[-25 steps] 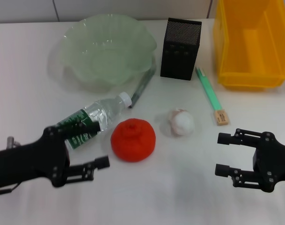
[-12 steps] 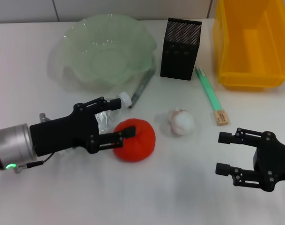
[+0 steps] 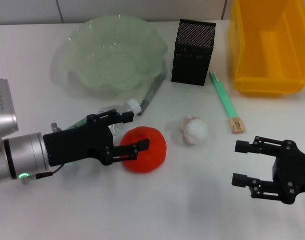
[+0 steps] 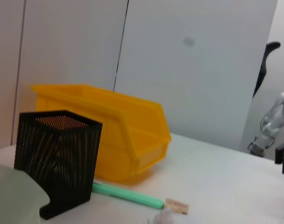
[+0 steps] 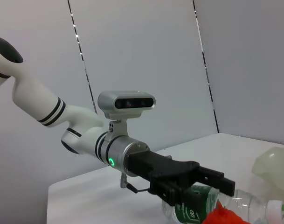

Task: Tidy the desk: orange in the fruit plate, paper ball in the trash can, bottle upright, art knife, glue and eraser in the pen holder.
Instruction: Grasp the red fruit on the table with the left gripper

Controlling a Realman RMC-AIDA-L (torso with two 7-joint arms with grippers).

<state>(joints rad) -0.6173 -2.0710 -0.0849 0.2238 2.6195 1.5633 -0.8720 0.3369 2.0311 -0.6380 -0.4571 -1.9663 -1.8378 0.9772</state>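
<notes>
Head view of the white surface (image 3: 157,210). The left gripper (image 3: 129,131) reaches in from the left with its fingers spread wide apart, grasping nothing; the far finger lies over the neck of the bottle (image 3: 123,109), the near finger (image 3: 137,147) over the left side of the orange (image 3: 148,148). The orange sits on the surface near the centre, partly covered by that gripper. The bottle lies on its side just behind the orange, its white cap pointing right and away; most of its body is hidden under the arm.

The fruit plate (image 3: 87,40) stands at the far left, holding nothing. The pen holder (image 3: 193,52) stands to its right, and the trash can (image 3: 265,82) at the far right. A dark pen-shaped thing (image 3: 153,92) lies between the fruit plate and the pen holder. A green stick (image 3: 221,95) lies slanted in front of the gap between pen holder and trash can, with the eraser (image 3: 237,125) just at its near end. The paper ball (image 3: 195,130) rests right of the orange, apart from it.

The right gripper (image 3: 245,162) hangs over the near right of the surface, fingers parted and grasping nothing, well apart from all items.
</notes>
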